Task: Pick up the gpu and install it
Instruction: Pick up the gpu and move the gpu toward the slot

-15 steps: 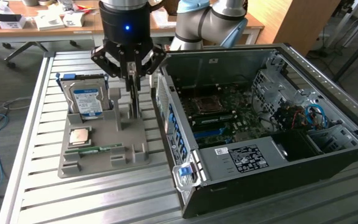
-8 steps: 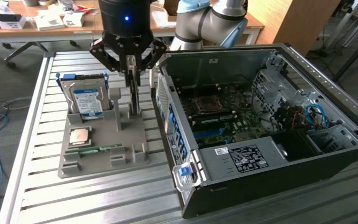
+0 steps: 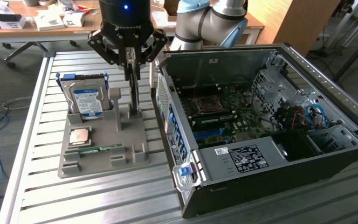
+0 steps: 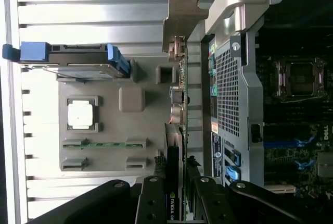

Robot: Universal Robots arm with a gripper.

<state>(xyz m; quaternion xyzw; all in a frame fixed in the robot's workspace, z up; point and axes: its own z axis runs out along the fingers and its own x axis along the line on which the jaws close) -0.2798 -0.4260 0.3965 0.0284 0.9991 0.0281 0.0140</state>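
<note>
Exterior view: the gripper (image 3: 132, 64) hangs over the grey parts tray (image 3: 98, 165), its fingers clamped on the upper edge of the gpu (image 3: 134, 93). The card stands upright on edge at the tray's one o'clock corner. Whether its lower edge touches the tray's posts I cannot tell. The hard drive (image 3: 87, 99) stands at the card's nine o'clock and the open computer case (image 3: 241, 158) at its three o'clock. In the wrist view, black fingers (image 4: 152, 198) flank the card's thin edge.
</note>
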